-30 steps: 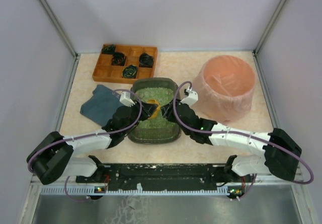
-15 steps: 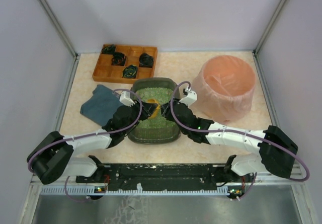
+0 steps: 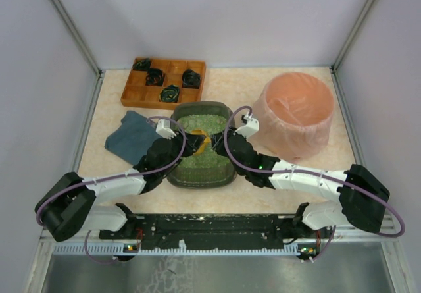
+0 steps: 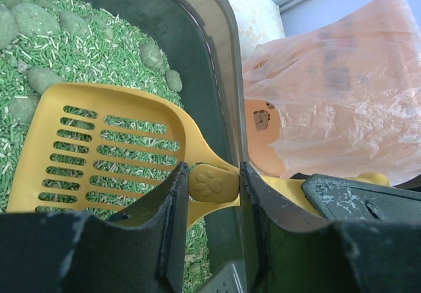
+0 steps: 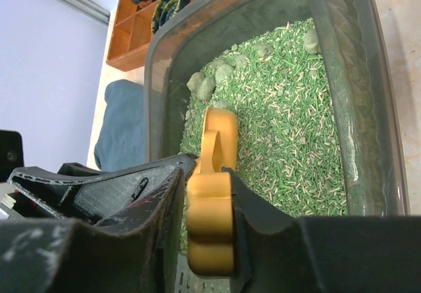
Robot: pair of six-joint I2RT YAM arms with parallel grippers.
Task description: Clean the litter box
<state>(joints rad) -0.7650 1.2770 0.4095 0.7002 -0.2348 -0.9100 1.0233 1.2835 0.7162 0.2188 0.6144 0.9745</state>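
Over the litter box (image 3: pixel 200 182), the left gripper (image 4: pixel 214 184) and right gripper (image 5: pixel 209 194) each had jaws clamped on the yellow scoop (image 4: pixel 99 148) by its handle, blade above green litter (image 5: pixel 283 122)

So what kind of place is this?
Probably a robot test booth, not a home: bare grey walls, and left gripper and right gripper both holding a yellow slotted plastic scoop over a dark grey-green plastic litter box.

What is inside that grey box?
Green pellets, several greyish clumps, and a yellow slotted scoop gripped by the left hand and right hand. The box floor is buried under the pellets.
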